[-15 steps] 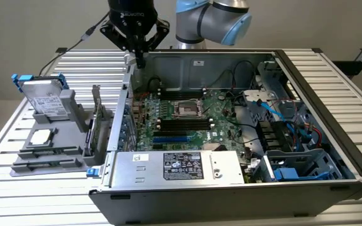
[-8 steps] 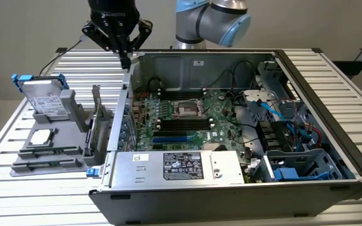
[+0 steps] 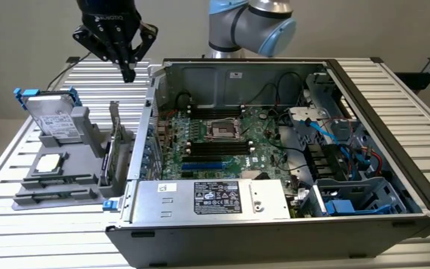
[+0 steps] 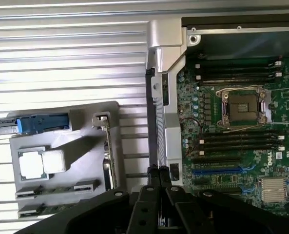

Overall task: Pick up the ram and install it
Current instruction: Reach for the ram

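Gripper (image 3: 129,73), fingers pinched together and empty, hovers beside the computer case (image 3: 275,241); ram (image 3: 54,195) lies in a grey holder (image 3: 88,140) at seven o'clock in the exterior view.

overhead light is glaring pale off the slatted table (image 3: 28,235) at eight o'clock in the exterior view; soft shadow is pooling inside the computer case (image 3: 208,75).
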Robot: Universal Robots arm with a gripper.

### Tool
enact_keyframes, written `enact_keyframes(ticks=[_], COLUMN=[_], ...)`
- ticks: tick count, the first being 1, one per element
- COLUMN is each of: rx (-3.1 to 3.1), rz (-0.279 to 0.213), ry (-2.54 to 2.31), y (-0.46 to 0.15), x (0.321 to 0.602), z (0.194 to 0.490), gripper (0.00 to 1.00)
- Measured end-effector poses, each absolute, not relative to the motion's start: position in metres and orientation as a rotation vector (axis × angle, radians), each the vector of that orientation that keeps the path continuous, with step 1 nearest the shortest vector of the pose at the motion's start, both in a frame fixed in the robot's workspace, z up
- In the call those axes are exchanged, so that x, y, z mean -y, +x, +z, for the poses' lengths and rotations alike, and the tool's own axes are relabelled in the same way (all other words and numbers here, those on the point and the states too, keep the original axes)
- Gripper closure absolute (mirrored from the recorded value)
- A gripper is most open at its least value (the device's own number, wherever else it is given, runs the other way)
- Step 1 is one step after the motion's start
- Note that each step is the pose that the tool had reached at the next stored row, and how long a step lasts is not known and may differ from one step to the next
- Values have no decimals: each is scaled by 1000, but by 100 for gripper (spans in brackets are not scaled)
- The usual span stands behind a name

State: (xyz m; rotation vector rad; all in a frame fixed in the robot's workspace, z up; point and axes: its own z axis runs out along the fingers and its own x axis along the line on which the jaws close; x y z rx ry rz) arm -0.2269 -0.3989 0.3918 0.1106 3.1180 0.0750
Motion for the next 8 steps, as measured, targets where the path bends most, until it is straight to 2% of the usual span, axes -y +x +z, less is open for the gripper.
enact_keyframes(ticks=[8], rx=[-3123], rz=[74], ry=[111], y=[-261], x=[400], z=[388], gripper=[90])
